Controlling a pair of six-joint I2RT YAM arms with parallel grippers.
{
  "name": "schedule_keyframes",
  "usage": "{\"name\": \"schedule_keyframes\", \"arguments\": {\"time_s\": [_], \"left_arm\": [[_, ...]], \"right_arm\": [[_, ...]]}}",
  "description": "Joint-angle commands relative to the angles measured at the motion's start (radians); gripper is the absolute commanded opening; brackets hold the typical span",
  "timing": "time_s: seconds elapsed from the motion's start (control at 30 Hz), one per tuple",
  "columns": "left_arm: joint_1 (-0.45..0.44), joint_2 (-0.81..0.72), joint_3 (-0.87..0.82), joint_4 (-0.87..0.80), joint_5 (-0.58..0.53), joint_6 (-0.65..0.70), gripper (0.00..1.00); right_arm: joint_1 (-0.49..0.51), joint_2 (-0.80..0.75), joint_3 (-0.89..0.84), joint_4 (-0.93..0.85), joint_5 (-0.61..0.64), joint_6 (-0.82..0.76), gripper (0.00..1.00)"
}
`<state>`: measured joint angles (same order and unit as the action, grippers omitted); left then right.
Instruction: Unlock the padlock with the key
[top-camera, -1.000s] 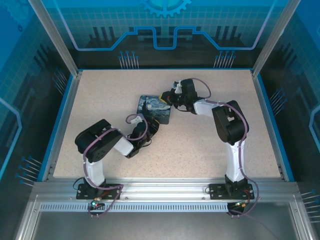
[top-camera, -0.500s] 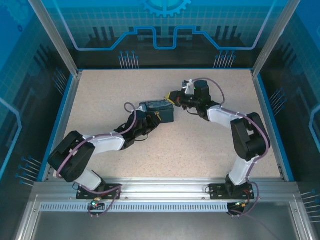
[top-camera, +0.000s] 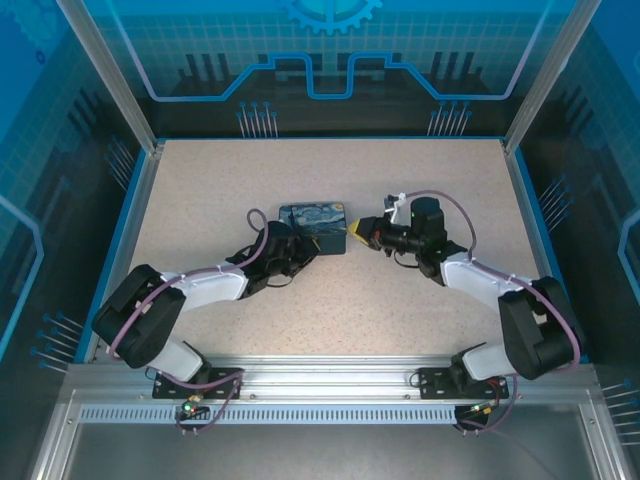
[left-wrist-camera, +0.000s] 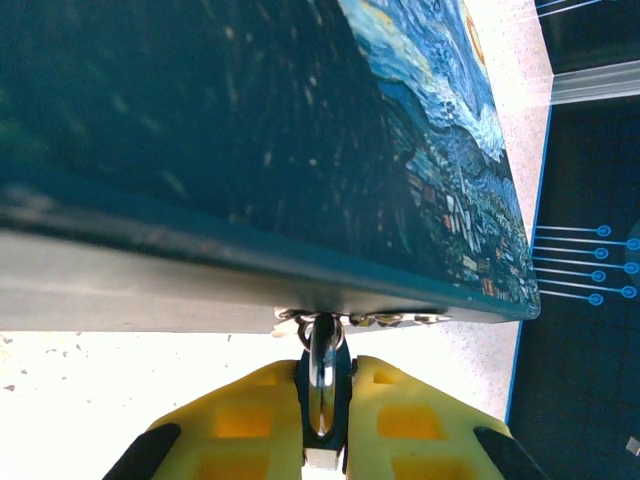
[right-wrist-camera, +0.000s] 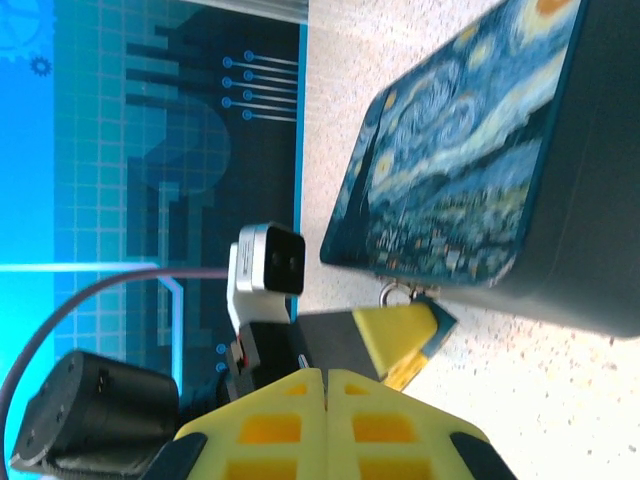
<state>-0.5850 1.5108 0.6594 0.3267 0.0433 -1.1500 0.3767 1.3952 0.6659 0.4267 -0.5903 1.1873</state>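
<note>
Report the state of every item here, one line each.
box: closed, painted lid up.
padlock: hung on the box's clasp, gripped.
left fingers: shut on the padlock.
right fingers: shut together.

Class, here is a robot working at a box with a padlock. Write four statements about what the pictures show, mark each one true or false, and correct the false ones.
1. The box lies on the table with its painted side facing up. True.
2. The left gripper is wide open and clear of the box. False: its fingers are closed on the padlock, which hangs at the box's edge.
3. The right gripper has its fingers pressed together. True.
4. Seen from above, the right gripper is on the left side of the box. False: it is just off the box's right side.
</note>
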Motion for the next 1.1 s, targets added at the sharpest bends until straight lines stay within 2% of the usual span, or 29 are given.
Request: {"name": "schedule_keyframes", "arguments": {"time_s": [0.0, 0.27, 0.57, 0.73, 1.07], "left_arm": [[0.008, -0.030, 0.016, 0.040, 0.027, -0.069, 0.00], [0.014, -0.023, -0.005, 0.115, 0.043, -0.148, 0.00], [0.014, -0.044, -0.042, 0.194, 0.032, -0.196, 0.00], [0.014, -0.061, -0.068, 0.226, 0.031, -0.227, 0.00], [0.013, -0.092, -0.078, 0.235, 0.044, -0.247, 0.00]], "right_arm": [[0.057, -0.031, -0.037, -0.009, 0.028, 0.016, 0.00], [0.135, -0.016, -0.075, 0.036, 0.083, 0.065, 0.00], [0.141, 0.013, -0.094, 0.070, 0.123, 0.183, 0.00], [0.148, 0.035, -0.125, 0.163, 0.141, 0.249, 0.00], [0.153, 0.103, -0.156, 0.316, 0.139, 0.281, 0.00]]}}
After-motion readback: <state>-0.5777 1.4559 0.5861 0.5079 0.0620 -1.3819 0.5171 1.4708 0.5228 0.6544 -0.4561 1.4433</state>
